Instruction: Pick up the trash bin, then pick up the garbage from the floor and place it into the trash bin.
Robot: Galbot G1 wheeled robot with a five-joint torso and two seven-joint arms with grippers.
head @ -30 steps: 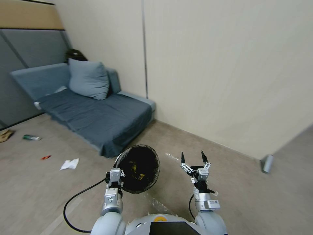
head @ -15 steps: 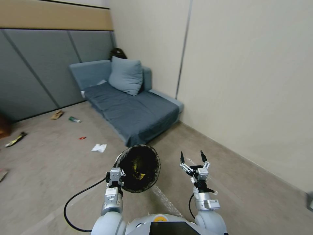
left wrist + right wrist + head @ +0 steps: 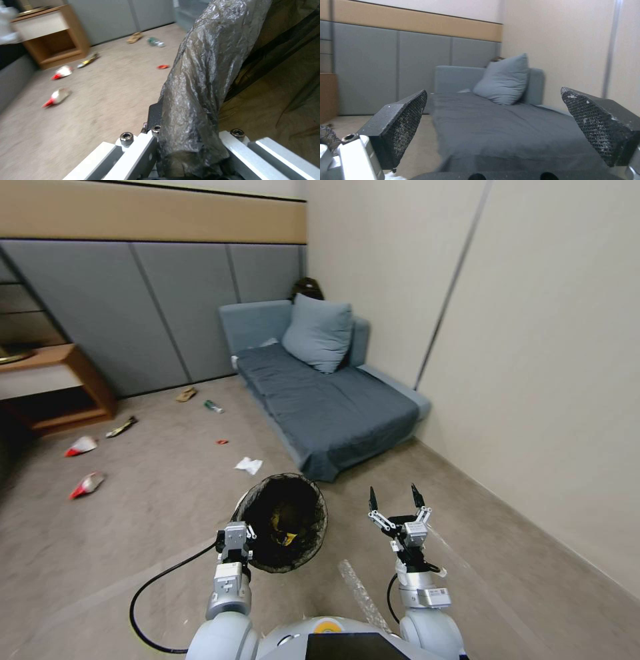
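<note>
Left end effector [image 3: 235,533] grips the bag-lined round trash bin's [image 3: 283,523] rim; right end effector [image 3: 395,501] gapes beside it above bare beige floor [image 3: 153,513].

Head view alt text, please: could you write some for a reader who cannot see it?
The left pincer holds the rim of a black-lined trash bin, and the right pincer is open and empty. Litter dots the floor beside a blue sofa.

Garbage [image 3: 249,465] lies on the floor left of the sofa [image 3: 327,400].
</note>
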